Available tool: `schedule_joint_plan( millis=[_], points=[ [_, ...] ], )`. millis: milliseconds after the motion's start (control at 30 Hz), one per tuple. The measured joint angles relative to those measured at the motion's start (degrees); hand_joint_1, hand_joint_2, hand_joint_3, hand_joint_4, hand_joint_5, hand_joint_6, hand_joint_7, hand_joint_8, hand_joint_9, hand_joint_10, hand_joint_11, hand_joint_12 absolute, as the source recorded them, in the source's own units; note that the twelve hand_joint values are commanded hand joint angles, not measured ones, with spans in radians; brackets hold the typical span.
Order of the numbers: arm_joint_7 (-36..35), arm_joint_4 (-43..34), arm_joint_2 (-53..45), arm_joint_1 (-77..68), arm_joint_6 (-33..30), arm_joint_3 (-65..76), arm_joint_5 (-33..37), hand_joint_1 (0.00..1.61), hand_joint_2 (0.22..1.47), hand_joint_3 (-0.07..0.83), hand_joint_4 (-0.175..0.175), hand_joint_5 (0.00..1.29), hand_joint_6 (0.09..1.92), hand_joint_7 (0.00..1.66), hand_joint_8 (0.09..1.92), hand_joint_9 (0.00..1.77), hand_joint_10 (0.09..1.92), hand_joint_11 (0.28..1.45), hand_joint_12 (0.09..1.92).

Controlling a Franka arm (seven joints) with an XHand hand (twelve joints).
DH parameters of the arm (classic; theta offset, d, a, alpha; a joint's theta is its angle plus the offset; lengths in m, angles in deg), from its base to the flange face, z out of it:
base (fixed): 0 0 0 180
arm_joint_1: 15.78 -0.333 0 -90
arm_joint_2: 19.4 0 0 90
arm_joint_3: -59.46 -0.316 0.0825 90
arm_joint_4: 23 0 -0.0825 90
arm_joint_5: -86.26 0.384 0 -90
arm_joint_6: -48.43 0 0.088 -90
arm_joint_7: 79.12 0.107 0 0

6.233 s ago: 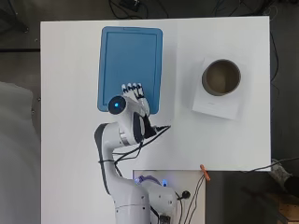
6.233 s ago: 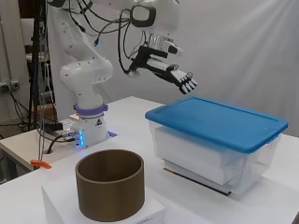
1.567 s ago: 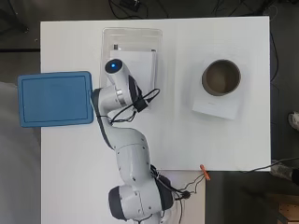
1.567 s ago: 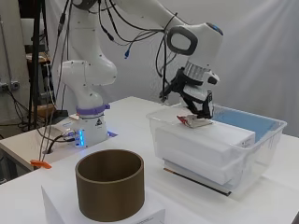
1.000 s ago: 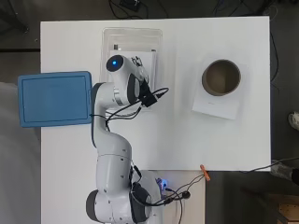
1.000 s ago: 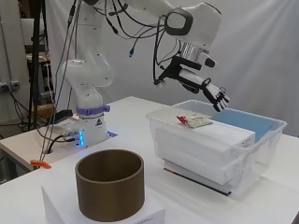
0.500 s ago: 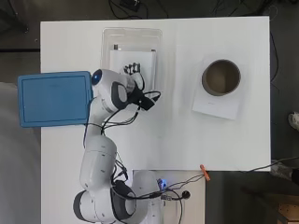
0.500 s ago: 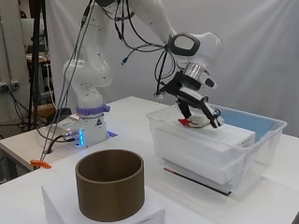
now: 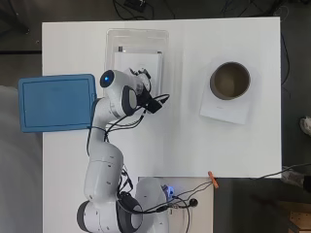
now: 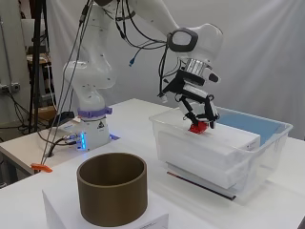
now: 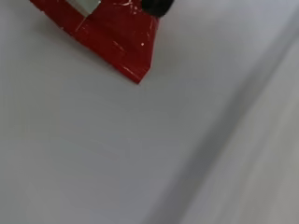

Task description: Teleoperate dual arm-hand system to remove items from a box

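The black and white robot hand [image 10: 199,114] reaches down into the clear plastic storage box [image 10: 267,157], its fingers curled around a small red foil packet [image 10: 197,127]. The packet is at the surface of the large white flat carton [image 10: 214,143] that fills the box; whether it still touches the carton cannot be told from the side view. In the wrist view a corner of the packet [image 11: 117,42] shows against the carton's pale top, with a dark fingertip [image 11: 157,6] at its edge. From overhead, the hand [image 9: 142,77] lies over the box [image 9: 112,36], mostly hidden by the arm. The blue plastic lid [image 9: 56,102] lies flat at the table's left edge, beside the box. Well apart to the right, a brown cardboard cylinder [image 9: 230,80] stands upright on a white block [image 9: 235,111]. A small orange clip [image 9: 212,179] lies near the arm's base.
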State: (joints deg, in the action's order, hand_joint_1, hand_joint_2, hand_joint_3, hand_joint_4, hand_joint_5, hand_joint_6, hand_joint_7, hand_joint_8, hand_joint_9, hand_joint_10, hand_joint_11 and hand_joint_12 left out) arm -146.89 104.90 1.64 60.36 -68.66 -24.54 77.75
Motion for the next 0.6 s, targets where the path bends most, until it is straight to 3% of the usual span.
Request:
schedule_joint_plan(
  millis=[33,100,333,400,433,500,600],
  points=[
    [-1.0,-0.4,0.0,-0.5,0.1,-1.3,1.1,1.34,1.22,0.029,-0.102,0.69,0.88,0.69,1.41,0.89,1.57,0.74,1.61],
    [-4.0,-1.5,0.3,-2.3,0.4,-2.6,5.1,1.23,1.26,0.009,-0.158,0.67,1.26,0.71,1.44,0.93,1.48,0.69,1.55],
    [-12.8,-7.1,1.6,-8.0,2.1,17.2,19.0,1.19,1.26,-0.001,-0.175,0.66,1.19,0.81,1.54,1.01,1.42,0.63,1.49],
    [-15.2,-8.5,1.9,-9.5,2.4,22.9,22.4,1.03,1.24,-0.001,0.038,0.74,1.25,0.91,1.52,1.11,1.6,0.73,1.62],
    [-16.7,-9.3,1.9,-10.4,2.2,25.4,24.5,0.98,1.24,0.0,0.096,0.75,1.28,0.94,1.53,1.14,1.66,0.75,1.66],
    [-16.9,-10.1,0.8,-10.7,1.7,27.3,25.5,0.93,1.24,0.0,0.132,0.74,1.33,0.96,1.57,1.17,1.74,0.79,1.71],
    [-12.8,-11.6,-3.7,-10.3,2.1,30.2,17.4,0.92,1.25,-0.001,0.146,0.74,1.34,0.98,1.61,1.2,1.78,0.84,1.75]
  ],
)
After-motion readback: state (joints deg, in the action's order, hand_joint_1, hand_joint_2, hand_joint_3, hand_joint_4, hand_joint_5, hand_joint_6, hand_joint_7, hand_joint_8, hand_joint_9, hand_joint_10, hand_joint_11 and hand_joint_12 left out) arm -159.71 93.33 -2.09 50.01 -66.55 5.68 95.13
